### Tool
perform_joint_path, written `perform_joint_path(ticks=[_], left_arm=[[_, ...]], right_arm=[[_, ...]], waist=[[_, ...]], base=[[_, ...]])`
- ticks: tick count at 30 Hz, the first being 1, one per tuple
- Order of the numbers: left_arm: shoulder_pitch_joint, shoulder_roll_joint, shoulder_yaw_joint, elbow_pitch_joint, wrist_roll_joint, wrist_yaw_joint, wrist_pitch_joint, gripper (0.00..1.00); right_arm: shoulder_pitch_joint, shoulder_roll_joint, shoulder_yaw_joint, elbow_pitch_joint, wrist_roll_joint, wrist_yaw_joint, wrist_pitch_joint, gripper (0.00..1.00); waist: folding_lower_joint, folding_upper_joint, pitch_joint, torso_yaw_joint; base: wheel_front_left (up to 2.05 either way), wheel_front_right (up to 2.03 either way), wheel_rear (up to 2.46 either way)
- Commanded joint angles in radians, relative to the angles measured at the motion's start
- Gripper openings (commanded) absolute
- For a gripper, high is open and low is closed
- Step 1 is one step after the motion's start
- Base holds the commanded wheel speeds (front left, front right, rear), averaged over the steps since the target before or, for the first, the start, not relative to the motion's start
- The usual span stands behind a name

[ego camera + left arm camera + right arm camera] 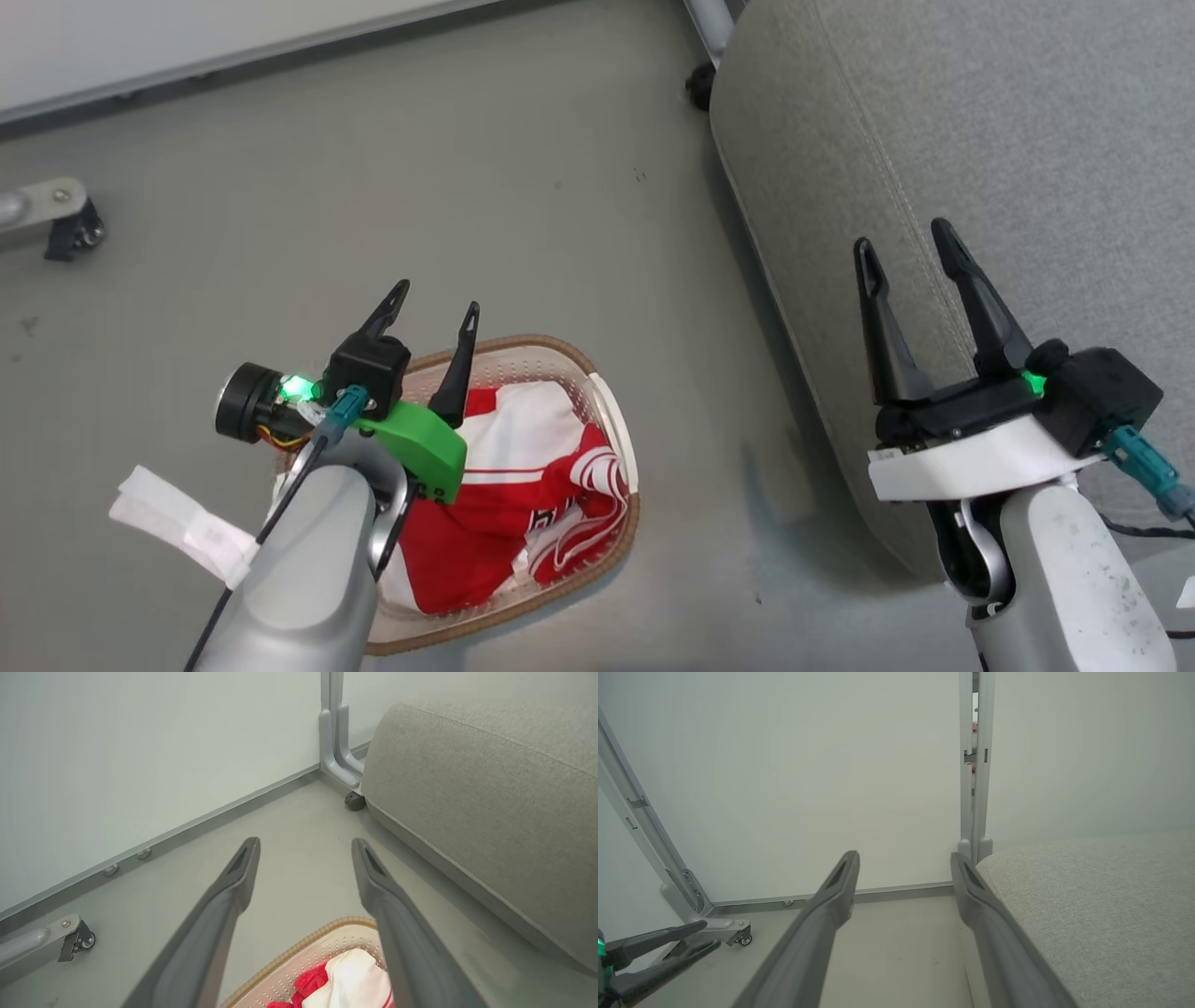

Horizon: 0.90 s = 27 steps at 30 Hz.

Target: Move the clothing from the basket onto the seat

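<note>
A cream perforated basket with a brown woven rim sits on the floor, holding red clothing with white panels and striped trim. Its far edge and the clothing also show low in the left wrist view, inside the basket. My left gripper hovers open above the basket's far left edge, empty. The big grey seat fills the right side; my right gripper stands open and empty over its left part. The seat and seat appear in both wrist views.
Grey floor stretches around the basket. A white wall panel with grey baseboard runs along the back. A castor foot stands at far left and another castor beside the seat's corner. A white paper tag hangs off my left forearm.
</note>
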<state>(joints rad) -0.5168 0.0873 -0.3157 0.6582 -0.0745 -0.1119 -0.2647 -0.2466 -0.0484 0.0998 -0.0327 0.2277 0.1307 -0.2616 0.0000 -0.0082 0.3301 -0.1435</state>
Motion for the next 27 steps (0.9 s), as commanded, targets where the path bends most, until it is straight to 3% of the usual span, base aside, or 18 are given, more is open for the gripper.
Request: perform_joint_path(ticks=[1, 27], left_arm=[[-0.034, 0.014, -0.006, 0.020, 0.004, -0.004, 0.000, 1.00], [-0.368, 0.079, -0.257, 0.515, 0.003, -0.019, 0.023, 1.00]], right_arm=[[-0.022, -0.002, 0.002, -0.010, 0.006, 0.000, -0.004, 1.00], [-0.152, -0.002, 0.027, -0.106, 0.054, 0.000, -0.004, 1.00]], waist=[[0.0000, 0.0082, 0.123, -0.085], [0.0000, 0.0082, 0.470, -0.182]], base=[[0.00, 0.00, 0.00], [0.00, 0.00, 0.00]])
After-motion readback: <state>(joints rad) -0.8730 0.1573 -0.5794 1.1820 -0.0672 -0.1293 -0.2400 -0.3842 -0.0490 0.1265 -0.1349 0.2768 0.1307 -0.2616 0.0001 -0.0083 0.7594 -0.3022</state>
